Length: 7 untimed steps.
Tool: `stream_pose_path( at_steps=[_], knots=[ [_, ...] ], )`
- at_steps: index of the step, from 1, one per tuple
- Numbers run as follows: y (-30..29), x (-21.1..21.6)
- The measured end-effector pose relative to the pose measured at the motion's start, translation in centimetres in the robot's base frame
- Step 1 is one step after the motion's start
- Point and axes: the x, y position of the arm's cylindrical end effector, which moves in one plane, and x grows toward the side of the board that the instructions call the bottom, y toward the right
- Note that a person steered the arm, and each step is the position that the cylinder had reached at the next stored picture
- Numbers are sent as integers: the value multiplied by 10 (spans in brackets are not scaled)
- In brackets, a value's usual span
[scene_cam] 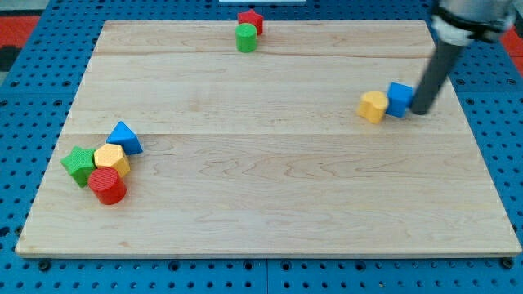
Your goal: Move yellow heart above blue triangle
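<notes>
1. Yellow heart [373,106] at the view's right, touching a blue block [400,99]; blue triangle [125,137] far off at the view's left, in a cluster with a yellow block [111,158]
2. My tip [422,110] just right of the blue block; no pincer here, only a bare rod
3. Risk: pushing left from here drives both blocks together, letting the heart slip off sideways
4. Heart's pointing and long axis: possibly lobes leftward, too small to tell
</notes>
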Motion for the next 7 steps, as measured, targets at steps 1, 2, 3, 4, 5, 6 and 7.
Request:
stream_pose_path(
  at_steps=[1,2,3,4,5,6,7],
  knots=[
    [-84,-4],
    [-128,12],
    [-173,14],
    [-133,2],
    [-159,-26],
    [-253,-45],
    [-280,-53]
  ],
)
